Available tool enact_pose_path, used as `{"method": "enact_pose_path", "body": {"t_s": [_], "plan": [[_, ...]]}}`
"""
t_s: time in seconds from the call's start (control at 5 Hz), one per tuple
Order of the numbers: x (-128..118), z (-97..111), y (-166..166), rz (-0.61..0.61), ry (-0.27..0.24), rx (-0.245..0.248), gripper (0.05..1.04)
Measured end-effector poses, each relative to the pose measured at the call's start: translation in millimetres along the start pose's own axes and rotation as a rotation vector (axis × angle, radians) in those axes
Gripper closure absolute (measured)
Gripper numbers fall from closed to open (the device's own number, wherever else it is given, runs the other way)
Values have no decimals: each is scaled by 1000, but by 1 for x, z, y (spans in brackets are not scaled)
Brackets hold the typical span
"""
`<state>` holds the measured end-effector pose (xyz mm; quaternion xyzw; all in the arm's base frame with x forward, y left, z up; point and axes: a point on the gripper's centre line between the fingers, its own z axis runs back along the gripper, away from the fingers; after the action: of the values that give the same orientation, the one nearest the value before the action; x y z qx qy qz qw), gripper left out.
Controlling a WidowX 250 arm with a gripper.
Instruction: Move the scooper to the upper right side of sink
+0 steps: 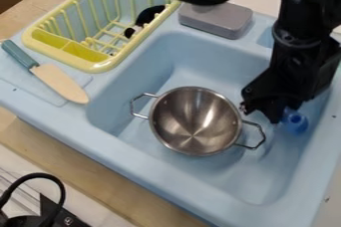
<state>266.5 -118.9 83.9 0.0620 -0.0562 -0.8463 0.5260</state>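
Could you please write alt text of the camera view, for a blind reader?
A black robot gripper is beside a blue object, perhaps the scooper, at the right side of a toy sink, near a two-handled metal pot. A yellow dish rack and a knife are to the left.

Slanted view down at sink (265,189)

The hand (260,114) partly hides a blue object (295,121); the top edge crops the arm (297,17).

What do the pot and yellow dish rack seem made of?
The pot looks like polished metal: silvery, with bright streaks inside. The dish rack is probably smooth plastic, going by its thick rounded rim; coated wire ribs remain possible.
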Motion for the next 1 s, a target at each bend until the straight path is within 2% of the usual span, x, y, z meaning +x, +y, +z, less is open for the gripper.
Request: {"method": "enact_pose_path", "body": {"t_s": [0.2, 0.4, 0.6, 1.0], "plan": [[0, -9, -3, -41, -47, 34, 795], [0, -10, 1, -74, -36, 63, 795], [0, -10, 4, -84, -32, 81, 751], [1, -10, 3, -104, -38, 79, 191]]}}
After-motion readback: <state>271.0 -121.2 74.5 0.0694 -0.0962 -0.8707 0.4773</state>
